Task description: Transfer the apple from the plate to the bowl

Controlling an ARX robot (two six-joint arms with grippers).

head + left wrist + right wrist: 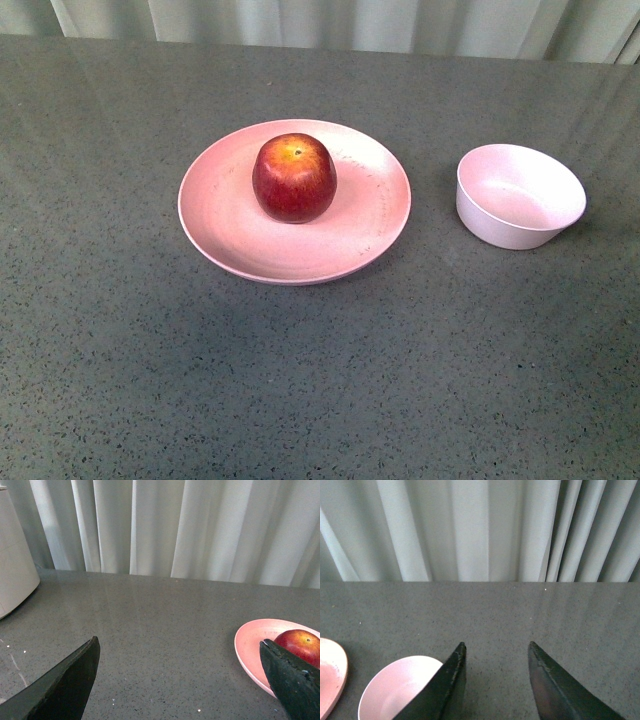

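Note:
A glossy dark-red apple (pixel 294 177) with a yellow patch at its stem sits on the wide pale-pink plate (pixel 230 235) in the middle of the grey table. The small pale bowl (pixel 519 196) stands empty to the plate's right. Neither arm shows in the front view. In the left wrist view my left gripper (pixel 179 646) is open over bare table, with the plate (pixel 252 642) and apple (pixel 299 645) partly behind one finger. My right gripper (pixel 496 645) is closing and empty, with the bowl (pixel 395 690) beside one finger and the plate's edge (pixel 332 672) past it.
The dark speckled tabletop (pixel 320 380) runs back to pale curtains (pixel 350 20). A white rounded container (pixel 15 575) stands at the table's far left in the left wrist view.

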